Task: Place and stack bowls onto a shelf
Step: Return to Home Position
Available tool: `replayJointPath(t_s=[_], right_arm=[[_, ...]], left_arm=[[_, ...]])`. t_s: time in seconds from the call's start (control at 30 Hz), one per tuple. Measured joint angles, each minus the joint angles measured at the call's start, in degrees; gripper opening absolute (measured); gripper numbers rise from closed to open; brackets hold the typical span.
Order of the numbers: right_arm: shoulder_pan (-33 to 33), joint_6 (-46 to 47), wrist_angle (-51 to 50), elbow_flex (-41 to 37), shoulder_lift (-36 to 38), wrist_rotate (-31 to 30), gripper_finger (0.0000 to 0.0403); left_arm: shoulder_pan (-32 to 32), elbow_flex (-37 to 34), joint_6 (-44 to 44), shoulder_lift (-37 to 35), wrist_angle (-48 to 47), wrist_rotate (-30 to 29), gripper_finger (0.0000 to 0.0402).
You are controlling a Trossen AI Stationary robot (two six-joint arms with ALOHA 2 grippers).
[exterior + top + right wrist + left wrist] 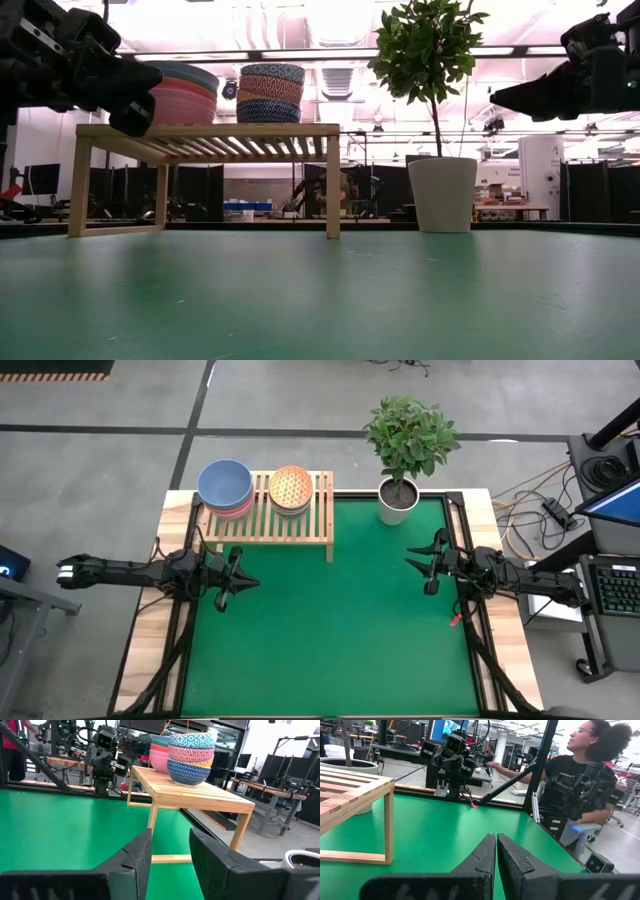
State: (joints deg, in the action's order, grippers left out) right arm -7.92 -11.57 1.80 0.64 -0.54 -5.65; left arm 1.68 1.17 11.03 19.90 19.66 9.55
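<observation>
On the low light-wood slatted shelf (300,525) sat two stacks of small round bowls (225,488), so we judged stacking finished. Our left gripper (496,840) hovered empty, fingers nearly closed. Our right gripper (170,835) hovered empty, fingers parted.

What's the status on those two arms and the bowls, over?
Left gripper shut, empty, left side. Right gripper open, empty, right side. Blue-topped stack and orange-topped stack on the shelf. Nothing in the way.

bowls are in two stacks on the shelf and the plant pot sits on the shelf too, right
No. The pot stands on the table beside the shelf, as the low view shows. The bowls are in two stacks on the shelf.
</observation>
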Motion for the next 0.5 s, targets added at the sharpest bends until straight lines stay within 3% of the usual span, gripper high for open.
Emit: replayJointPath(t_s=[0.5], right_arm=[[0.0, 0.0, 0.13, 0.02, -0.01, 0.0, 0.0122]], left_arm=[[0.01, 0.0, 0.0, 0.0, 0.0, 0.02, 0.0]])
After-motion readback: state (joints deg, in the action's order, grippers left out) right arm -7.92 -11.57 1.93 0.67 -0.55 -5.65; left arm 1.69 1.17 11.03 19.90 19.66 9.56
